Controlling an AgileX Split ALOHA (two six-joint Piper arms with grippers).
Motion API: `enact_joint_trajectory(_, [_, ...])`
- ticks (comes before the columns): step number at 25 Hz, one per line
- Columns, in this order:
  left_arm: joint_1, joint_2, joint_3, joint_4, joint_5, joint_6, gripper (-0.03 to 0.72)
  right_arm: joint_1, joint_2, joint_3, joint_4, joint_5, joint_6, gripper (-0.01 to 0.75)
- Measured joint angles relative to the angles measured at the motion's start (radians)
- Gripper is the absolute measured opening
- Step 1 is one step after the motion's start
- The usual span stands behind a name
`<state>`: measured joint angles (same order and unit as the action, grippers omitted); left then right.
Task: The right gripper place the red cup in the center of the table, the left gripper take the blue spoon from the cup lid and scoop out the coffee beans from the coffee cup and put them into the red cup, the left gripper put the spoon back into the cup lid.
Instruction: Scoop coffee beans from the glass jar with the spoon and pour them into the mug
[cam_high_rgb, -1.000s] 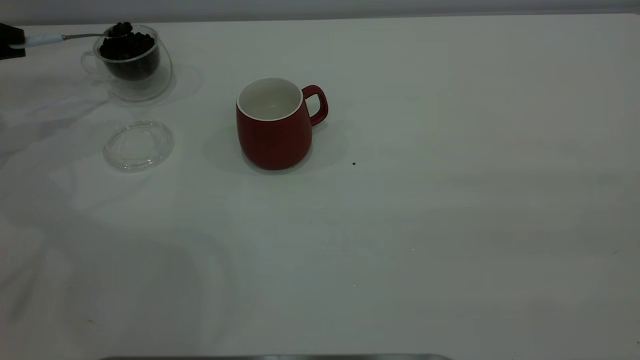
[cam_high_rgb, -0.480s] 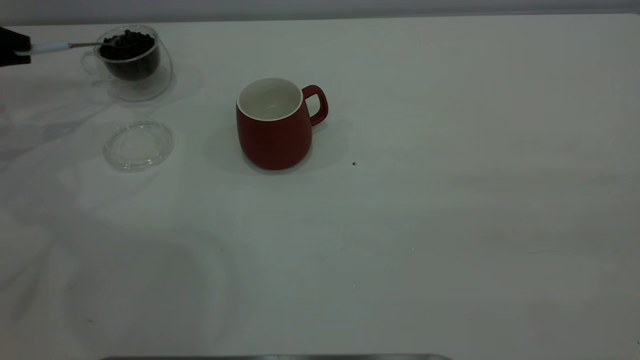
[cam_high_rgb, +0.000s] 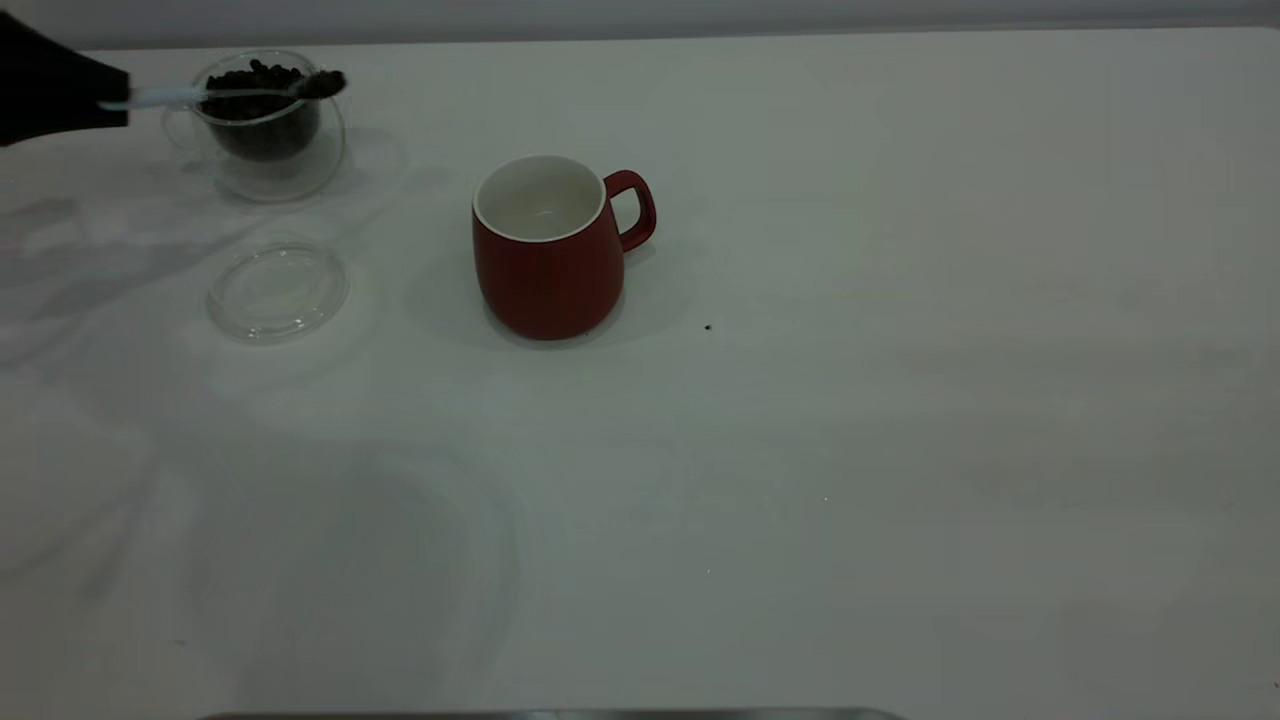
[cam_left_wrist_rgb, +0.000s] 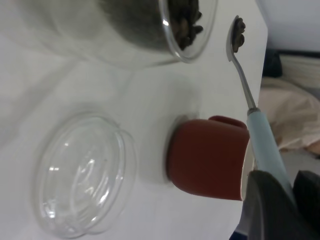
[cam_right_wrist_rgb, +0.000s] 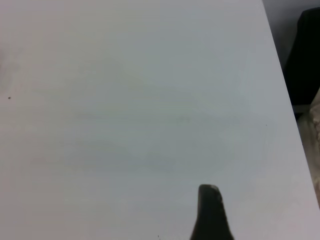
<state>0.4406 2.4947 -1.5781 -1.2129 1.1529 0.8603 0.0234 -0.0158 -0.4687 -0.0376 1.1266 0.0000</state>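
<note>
The left gripper (cam_high_rgb: 95, 95) is clamped on the pale handle of the blue spoon (cam_high_rgb: 200, 92), held level over the coffee cup (cam_high_rgb: 265, 120) at the table's (cam_high_rgb: 900, 400) ten o'clock. A few coffee beans (cam_high_rgb: 322, 82) sit in its bowl, past the cup's rim toward three o'clock. The cup lid (cam_high_rgb: 278, 290) lies at six o'clock of the coffee cup. The red cup (cam_high_rgb: 548, 250) stands upright near centre. Whether the right gripper (cam_right_wrist_rgb: 212, 215) is open cannot be told.

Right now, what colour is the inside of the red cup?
White inside the red cup, matching its rim; the exterior view shows it best.
</note>
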Motion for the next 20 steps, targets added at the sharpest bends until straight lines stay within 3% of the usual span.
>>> enact_joint_trajectory(20, [-0.159, 0.000, 0.000, 0.001, 0.000, -0.013, 0.123, 0.000, 0.000, 0.000, 0.000, 0.000, 0.000, 0.574])
